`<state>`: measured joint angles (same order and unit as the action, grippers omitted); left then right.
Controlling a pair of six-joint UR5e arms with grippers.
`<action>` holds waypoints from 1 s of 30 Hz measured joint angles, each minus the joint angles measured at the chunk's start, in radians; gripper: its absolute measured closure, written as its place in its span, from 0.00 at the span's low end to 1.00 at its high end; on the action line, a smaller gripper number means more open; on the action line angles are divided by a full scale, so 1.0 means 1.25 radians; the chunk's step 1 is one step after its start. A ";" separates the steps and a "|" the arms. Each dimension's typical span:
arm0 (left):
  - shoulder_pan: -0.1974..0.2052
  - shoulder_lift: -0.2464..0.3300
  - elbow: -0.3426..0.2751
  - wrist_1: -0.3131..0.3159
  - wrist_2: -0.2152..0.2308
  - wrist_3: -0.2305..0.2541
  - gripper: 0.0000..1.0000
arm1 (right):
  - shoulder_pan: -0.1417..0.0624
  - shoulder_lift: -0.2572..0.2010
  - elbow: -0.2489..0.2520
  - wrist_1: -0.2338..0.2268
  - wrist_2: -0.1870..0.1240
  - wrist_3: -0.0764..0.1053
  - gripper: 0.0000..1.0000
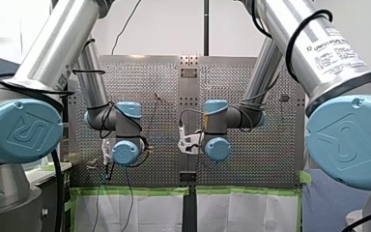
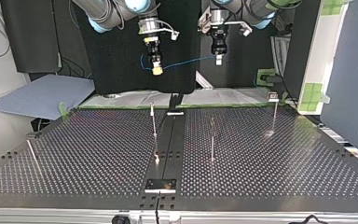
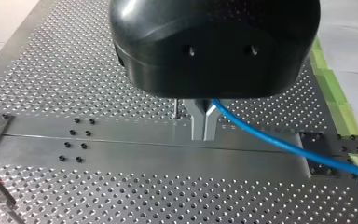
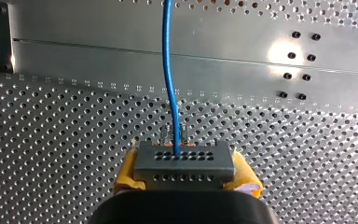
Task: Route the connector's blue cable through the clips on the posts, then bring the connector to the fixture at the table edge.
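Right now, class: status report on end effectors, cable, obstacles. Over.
Right end effector shut on connector. Left end effector shut on blue cable. Both aloft, posts not threaded yet. Nothing in the way.

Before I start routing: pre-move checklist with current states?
1. Connector clamped in right gripper: ok, it sits between the yellow pads.
2. Left gripper shut on cable: ok.
3. Cable hangs free between the two grippers, no snag: ok in the top view.
4. Both grippers clear of the posts: ok, they hang above and behind them.
5. Cable threaded in any clips: not ok, none yet.
6. Which way the clips open: cannot tell, too small.
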<state>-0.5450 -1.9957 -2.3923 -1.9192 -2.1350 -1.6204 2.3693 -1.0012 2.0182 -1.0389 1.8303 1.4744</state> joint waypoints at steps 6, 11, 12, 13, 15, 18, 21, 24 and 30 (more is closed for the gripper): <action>0.000 0.000 0.000 -0.006 0.002 0.000 1.00 | 0.000 0.000 0.000 0.000 0.000 0.000 1.00; 0.000 0.000 0.000 -0.006 0.002 0.000 1.00 | 0.000 0.000 0.000 0.000 0.000 0.000 1.00; 0.000 0.000 0.000 -0.006 0.002 0.000 1.00 | 0.000 0.000 0.000 0.000 0.000 0.000 1.00; 0.000 0.000 0.000 -0.006 0.002 0.000 1.00 | 0.000 0.000 0.000 0.000 0.000 0.000 1.00; 0.000 0.000 0.000 -0.006 0.002 0.000 1.00 | 0.000 0.000 0.000 0.000 0.000 0.000 1.00; 0.000 0.000 0.000 -0.006 0.002 0.000 1.00 | -0.001 0.001 -0.001 0.001 0.000 -0.001 1.00; 0.000 0.000 0.000 -0.006 0.002 0.000 1.00 | -0.009 0.009 -0.009 0.009 0.009 -0.006 1.00; 0.000 0.000 0.000 -0.006 0.002 0.000 1.00 | -0.023 0.023 -0.020 0.023 0.023 -0.009 1.00; 0.000 0.000 0.000 -0.006 0.002 0.000 1.00 | -0.048 0.053 -0.025 0.056 0.051 -0.010 1.00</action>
<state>-0.5449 -1.9962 -2.3927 -1.9268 -2.1329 -1.6198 2.3088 -0.9346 1.9865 -0.9687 1.8935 1.4623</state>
